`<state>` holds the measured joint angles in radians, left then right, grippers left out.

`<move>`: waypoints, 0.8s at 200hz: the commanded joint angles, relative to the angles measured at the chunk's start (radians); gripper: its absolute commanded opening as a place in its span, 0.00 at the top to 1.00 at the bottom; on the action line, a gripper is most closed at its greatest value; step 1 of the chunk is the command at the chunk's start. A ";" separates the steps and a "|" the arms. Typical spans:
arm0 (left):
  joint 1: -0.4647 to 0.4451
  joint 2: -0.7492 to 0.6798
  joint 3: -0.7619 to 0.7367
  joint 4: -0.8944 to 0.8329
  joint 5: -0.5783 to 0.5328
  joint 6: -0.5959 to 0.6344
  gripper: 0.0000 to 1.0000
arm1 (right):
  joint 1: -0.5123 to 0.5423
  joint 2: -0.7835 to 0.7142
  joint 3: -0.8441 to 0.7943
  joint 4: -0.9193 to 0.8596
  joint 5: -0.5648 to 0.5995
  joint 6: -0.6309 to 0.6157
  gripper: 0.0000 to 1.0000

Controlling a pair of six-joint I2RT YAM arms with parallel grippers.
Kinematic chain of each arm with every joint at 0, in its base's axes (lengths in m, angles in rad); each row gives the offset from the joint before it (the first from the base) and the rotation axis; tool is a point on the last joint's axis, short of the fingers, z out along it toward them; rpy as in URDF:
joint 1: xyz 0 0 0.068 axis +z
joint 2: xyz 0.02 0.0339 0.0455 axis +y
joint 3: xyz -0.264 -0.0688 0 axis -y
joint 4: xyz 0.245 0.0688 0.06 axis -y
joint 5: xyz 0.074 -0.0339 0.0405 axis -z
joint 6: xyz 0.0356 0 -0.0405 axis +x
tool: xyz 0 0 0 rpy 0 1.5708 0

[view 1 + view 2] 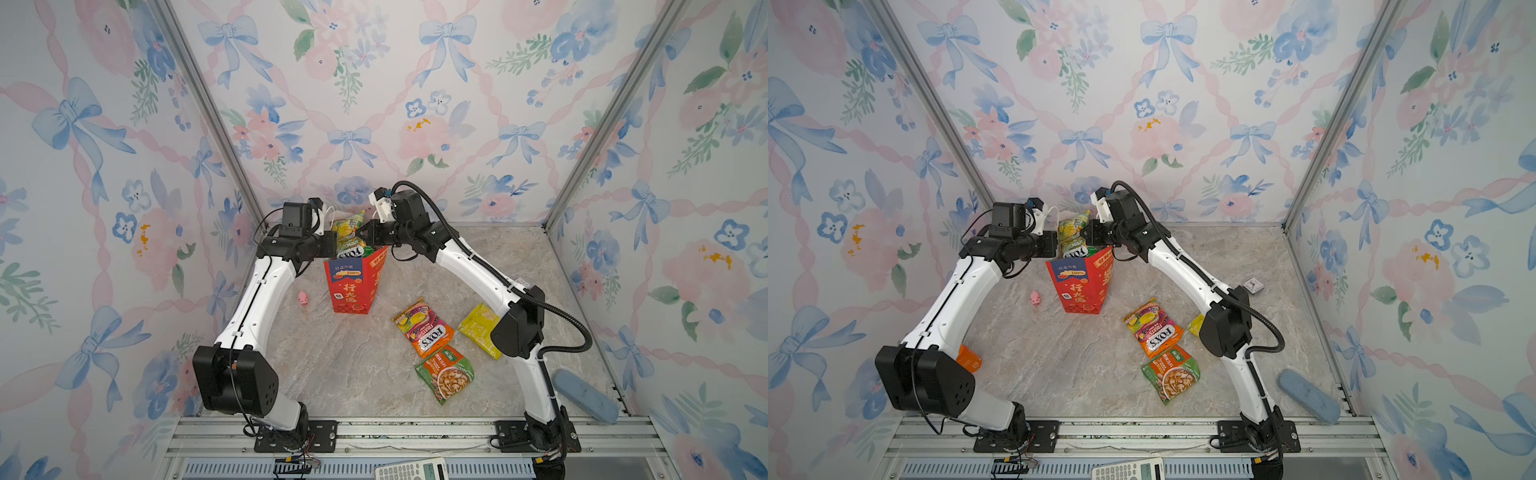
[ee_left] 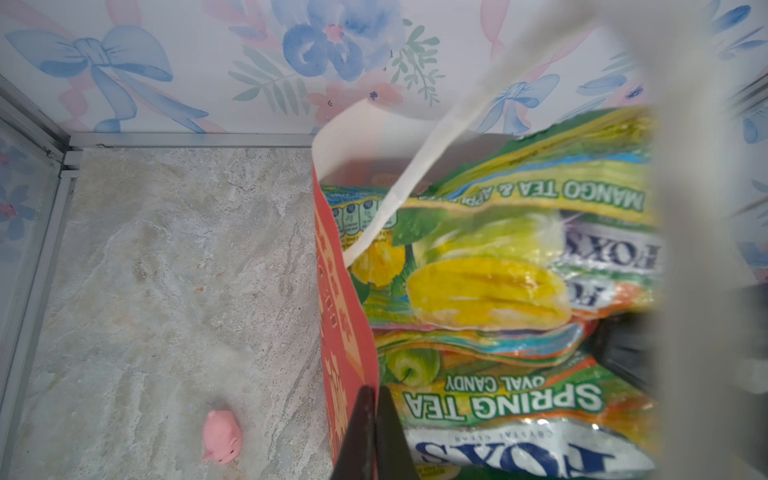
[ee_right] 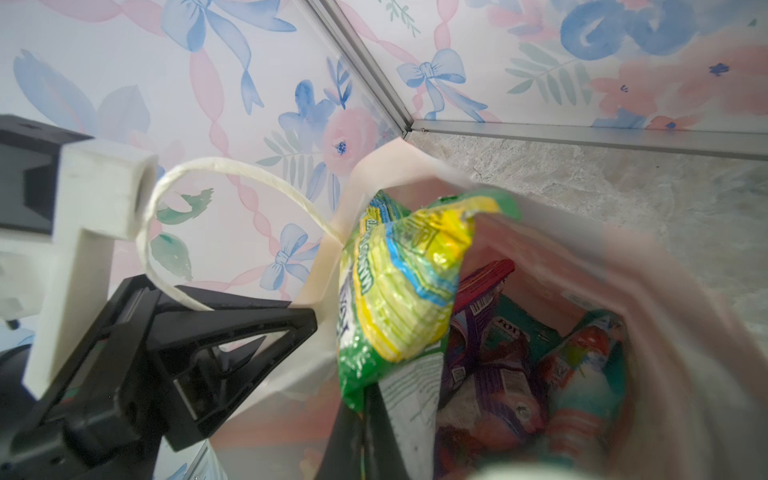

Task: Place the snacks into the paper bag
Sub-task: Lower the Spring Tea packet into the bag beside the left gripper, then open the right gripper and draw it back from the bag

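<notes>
The left hand (image 2: 371,401) is clenched on the red rim of the paper bag (image 1: 353,286), which stands upright toward the back of the worktop (image 1: 353,365). The right hand (image 3: 370,415) grips a green packet (image 1: 348,235) sticking half out of the bag's mouth. I'd push it deeper, clear of the cord handle (image 3: 216,161), before letting go. The packet is crinkly, glossy film, and the bag is stiff, white-lined paper. An orange packet (image 1: 424,328) lies flat nearby.

White links (image 1: 257,299), black joints (image 1: 235,380), corrugated cable (image 1: 559,311) (right arm (image 1: 469,270)); jaws apparently black.
</notes>
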<state>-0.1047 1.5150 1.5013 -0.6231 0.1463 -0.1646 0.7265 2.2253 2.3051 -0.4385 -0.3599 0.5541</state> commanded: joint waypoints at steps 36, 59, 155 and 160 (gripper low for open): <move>0.001 -0.015 -0.010 0.011 0.014 0.022 1.00 | -0.005 -0.089 -0.097 0.070 -0.027 -0.004 1.00; 0.000 -0.014 -0.010 0.010 0.013 0.021 1.00 | -0.008 -0.109 -0.132 0.079 -0.029 -0.002 0.97; 0.000 -0.013 -0.011 0.010 0.012 0.023 1.00 | -0.031 -0.216 -0.170 0.104 -0.074 -0.013 0.38; 0.001 -0.012 -0.010 0.010 0.012 0.023 1.00 | -0.031 -0.223 -0.176 0.108 -0.080 -0.013 0.37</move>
<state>-0.1047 1.5150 1.5013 -0.6167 0.1467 -0.1646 0.7010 2.0647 2.1559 -0.3580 -0.3973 0.5491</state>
